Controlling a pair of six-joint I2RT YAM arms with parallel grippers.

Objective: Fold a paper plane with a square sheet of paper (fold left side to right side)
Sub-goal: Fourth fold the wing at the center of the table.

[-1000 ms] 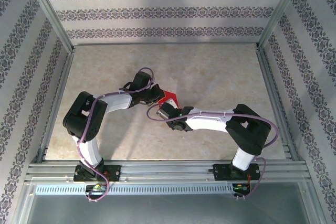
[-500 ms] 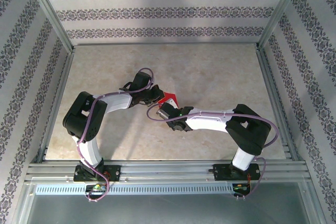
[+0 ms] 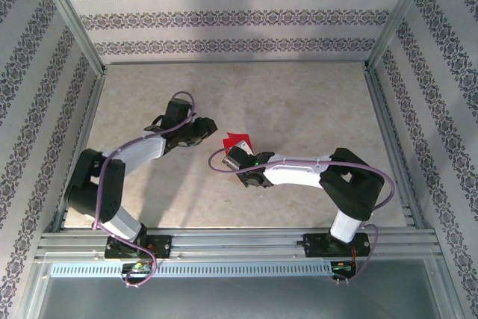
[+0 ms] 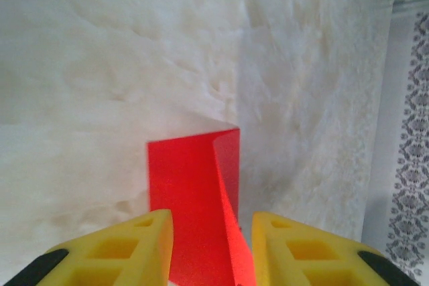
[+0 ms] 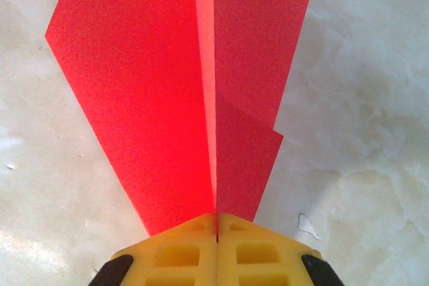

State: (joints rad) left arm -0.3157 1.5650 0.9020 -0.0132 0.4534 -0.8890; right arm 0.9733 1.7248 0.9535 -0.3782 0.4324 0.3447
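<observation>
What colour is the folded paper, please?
The paper plane is plain bright red, clearest in the right wrist view.

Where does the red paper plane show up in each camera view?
Top external: paper plane mid-table, at the tip of the right gripper.
Left wrist: paper plane lower centre, just beyond the open left gripper.
Right wrist: paper plane upper centre, crease pinched in the right gripper.
Shared landmark: the pale marbled table.

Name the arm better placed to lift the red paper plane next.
Right, probably: the right gripper is shut on the paper plane at its narrow end, while the left gripper stands open, holding nothing.
</observation>
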